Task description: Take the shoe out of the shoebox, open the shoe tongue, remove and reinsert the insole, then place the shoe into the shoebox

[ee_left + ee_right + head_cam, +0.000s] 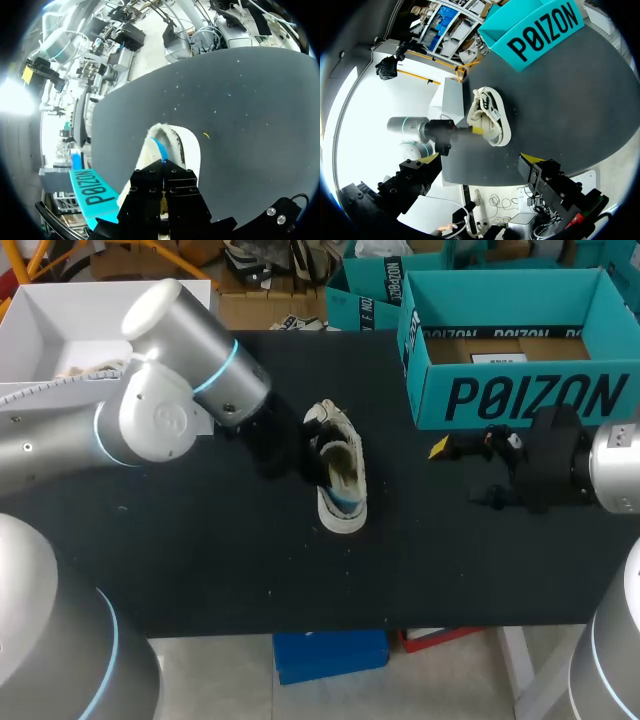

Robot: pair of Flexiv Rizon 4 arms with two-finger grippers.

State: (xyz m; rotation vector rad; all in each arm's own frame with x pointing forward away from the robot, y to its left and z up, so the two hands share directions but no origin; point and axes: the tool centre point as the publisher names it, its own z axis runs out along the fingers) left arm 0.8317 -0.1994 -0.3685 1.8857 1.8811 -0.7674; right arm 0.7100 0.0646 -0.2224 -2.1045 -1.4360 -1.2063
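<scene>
Our left tool [477,131] is narrow, shut at the insole inside the shoe [340,480], which lies mid-scene on the tabletop [200,560]. Our right tool [480,160] hangs wide and empty to the shoe's right, just nearer than the teal shoebox [520,390] at far right.

The black tabletop [220,570] lies bare at six o'clock of the cream low-top shoe [338,480]; the teal cardboard shoebox [520,390] blocks two, the silver left arm [170,410] nine.
</scene>
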